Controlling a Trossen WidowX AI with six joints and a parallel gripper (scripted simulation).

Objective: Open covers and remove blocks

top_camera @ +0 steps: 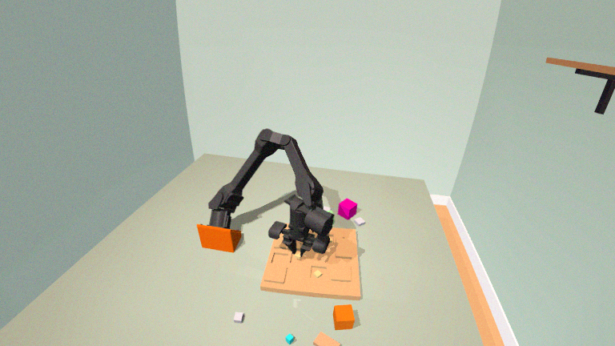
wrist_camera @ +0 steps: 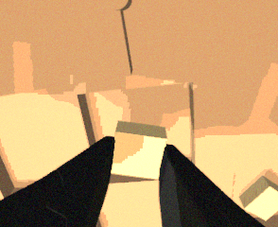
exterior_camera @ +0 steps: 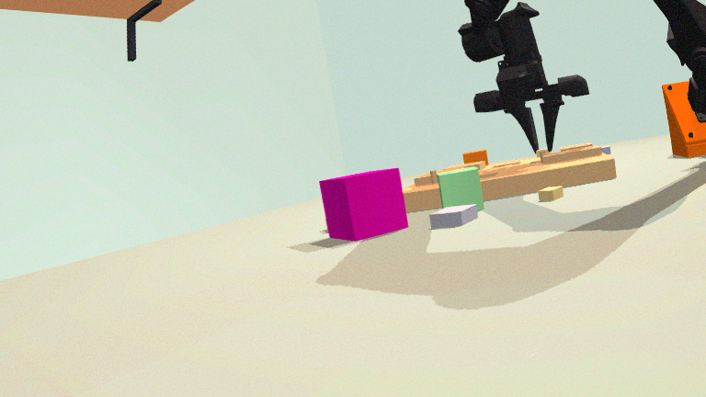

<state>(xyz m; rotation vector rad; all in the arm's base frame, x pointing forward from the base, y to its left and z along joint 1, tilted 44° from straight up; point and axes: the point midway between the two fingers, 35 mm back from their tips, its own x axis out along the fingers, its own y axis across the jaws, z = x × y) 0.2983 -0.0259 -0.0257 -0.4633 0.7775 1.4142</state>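
The wooden puzzle board (top_camera: 312, 295) (exterior_camera: 573, 175) lies flat, with square wells and flat panels of the same wood colour. My gripper (top_camera: 297, 254) (exterior_camera: 542, 151) is low over its left middle part, shut on a small pale yellow block (wrist_camera: 140, 153) that shows between the fingertips in the wrist view. How far the block is off the board is hard to tell. A second pale yellow block (top_camera: 318, 273) (wrist_camera: 266, 202) sits in a well toward the front. The arm and shadows hide the board's back part; which covers are open cannot be told.
Behind the board are a magenta cube (top_camera: 347, 208) (exterior_camera: 364, 205), a green block (exterior_camera: 461, 188), a lavender block (exterior_camera: 452, 217) and a small yellow block (exterior_camera: 550, 194). In front are an orange cube (top_camera: 343, 317), a cyan cube (top_camera: 289, 338), a lavender block (top_camera: 238, 317) and a wooden piece (top_camera: 326, 339).
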